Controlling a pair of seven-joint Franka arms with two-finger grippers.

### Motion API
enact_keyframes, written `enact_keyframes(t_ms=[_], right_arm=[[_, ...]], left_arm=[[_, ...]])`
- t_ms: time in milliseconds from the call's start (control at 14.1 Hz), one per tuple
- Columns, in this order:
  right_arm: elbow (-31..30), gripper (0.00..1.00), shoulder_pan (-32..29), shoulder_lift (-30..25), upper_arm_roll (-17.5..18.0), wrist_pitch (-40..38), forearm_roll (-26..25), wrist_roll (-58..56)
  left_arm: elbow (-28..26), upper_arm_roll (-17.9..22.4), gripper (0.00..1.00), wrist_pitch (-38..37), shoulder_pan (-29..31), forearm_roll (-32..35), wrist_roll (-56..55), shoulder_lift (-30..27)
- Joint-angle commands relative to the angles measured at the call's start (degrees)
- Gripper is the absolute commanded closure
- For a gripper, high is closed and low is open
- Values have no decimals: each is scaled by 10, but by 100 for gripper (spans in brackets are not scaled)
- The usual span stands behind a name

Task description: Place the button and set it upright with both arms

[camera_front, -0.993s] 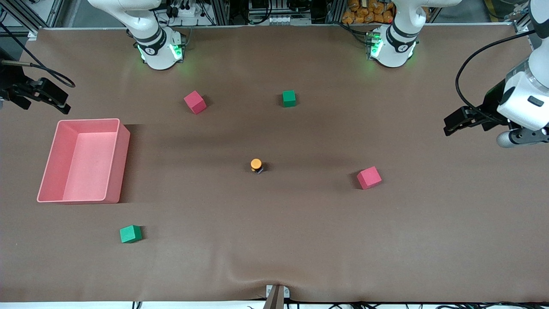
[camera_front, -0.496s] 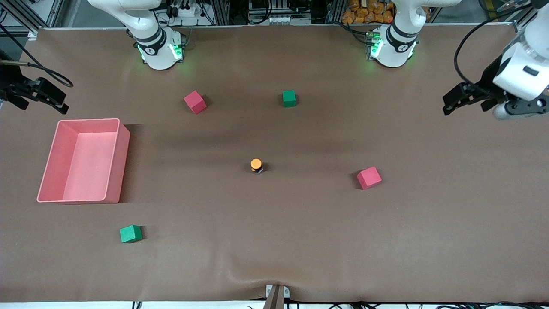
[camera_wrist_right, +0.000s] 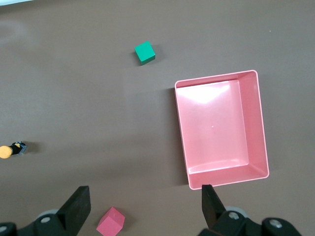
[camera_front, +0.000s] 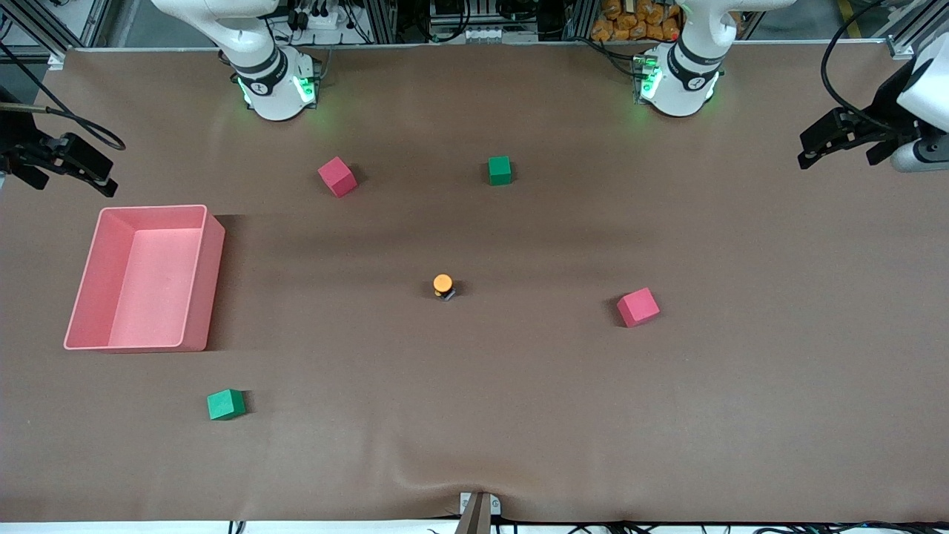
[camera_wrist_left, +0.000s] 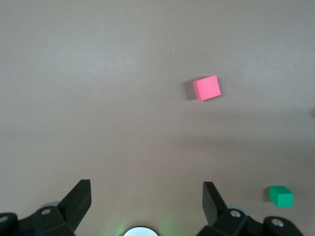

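Observation:
The button (camera_front: 442, 285), a small orange cap on a black body, stands cap-up near the middle of the brown table, with nothing touching it. It also shows at the edge of the right wrist view, button (camera_wrist_right: 11, 150). My left gripper (camera_front: 812, 148) hangs open and empty over the table's margin at the left arm's end. In its own view the left gripper (camera_wrist_left: 146, 187) has only bare cloth between the fingers. My right gripper (camera_front: 100, 175) hangs open and empty over the margin at the right arm's end, beside the pink bin; right gripper (camera_wrist_right: 145, 189) shows wide-spread fingers.
A pink bin (camera_front: 211, 282) lies toward the right arm's end. Red cubes (camera_front: 337, 176) (camera_front: 637, 307) and green cubes (camera_front: 500, 170) (camera_front: 225, 404) are scattered around the button. The left wrist view shows a red cube (camera_wrist_left: 206, 88) and a green cube (camera_wrist_left: 281, 196).
The left arm has swung its open gripper away from the table's middle, toward the bases and the table's end. The right gripper has barely shifted. The button has not moved.

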Motion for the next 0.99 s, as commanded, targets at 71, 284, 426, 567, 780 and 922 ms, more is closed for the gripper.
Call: enact_keyframes(t_ms=[71,284,426,567,780,922], right_arm=[[16,0,-6,8,3,-5,7,-8],[16,0,-6,8,3,-6,7,-8],[16,0,-6,8,3,-6,7,-8],[16,0,-6,8,3,-6,7,-8],[16,0,-6,8,3,-7,7,-8],[16,0,-6,8,3,-7,7,-8]], left_arm=[[2,0,0,-13,7,-4,10,-15],[25,0,0,-13,9,-1,6,-2],[26,2,0,-13,9,-1,6,-1],[25,4,0,-13,9,4,7,-1],[25,4,0,-17,8,4,7,-1],[25,5,0,-21,9,5,6,0]])
